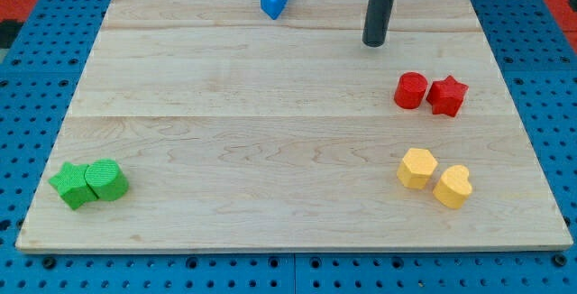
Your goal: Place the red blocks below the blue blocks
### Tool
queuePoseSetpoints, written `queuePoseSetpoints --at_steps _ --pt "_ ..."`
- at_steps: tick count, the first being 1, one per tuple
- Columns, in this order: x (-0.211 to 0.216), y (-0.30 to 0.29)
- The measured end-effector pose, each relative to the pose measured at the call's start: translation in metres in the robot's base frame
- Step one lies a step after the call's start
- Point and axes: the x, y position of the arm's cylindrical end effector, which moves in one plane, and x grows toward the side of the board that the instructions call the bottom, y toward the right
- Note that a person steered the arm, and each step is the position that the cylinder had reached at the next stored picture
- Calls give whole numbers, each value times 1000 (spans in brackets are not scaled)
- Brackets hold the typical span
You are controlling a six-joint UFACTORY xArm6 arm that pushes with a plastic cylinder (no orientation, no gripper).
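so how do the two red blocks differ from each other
Shape: the red cylinder is round with a flat circular top, while the red star has pointed arms. Position: the red cylinder sits toward the view's left, the red star toward the view's right, nearer the board's edge. My tip is behind and to the view's left of both, closer to the red cylinder. They share colour and similar size, and sit side by side, touching or nearly so.
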Motion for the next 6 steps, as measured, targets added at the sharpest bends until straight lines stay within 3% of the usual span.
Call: queuePoseSetpoints --at_steps 2,3,4,5,6 --pt "-1 47" --pt "6 142" --pt "76 155" --pt "136 133" --pt "126 68"
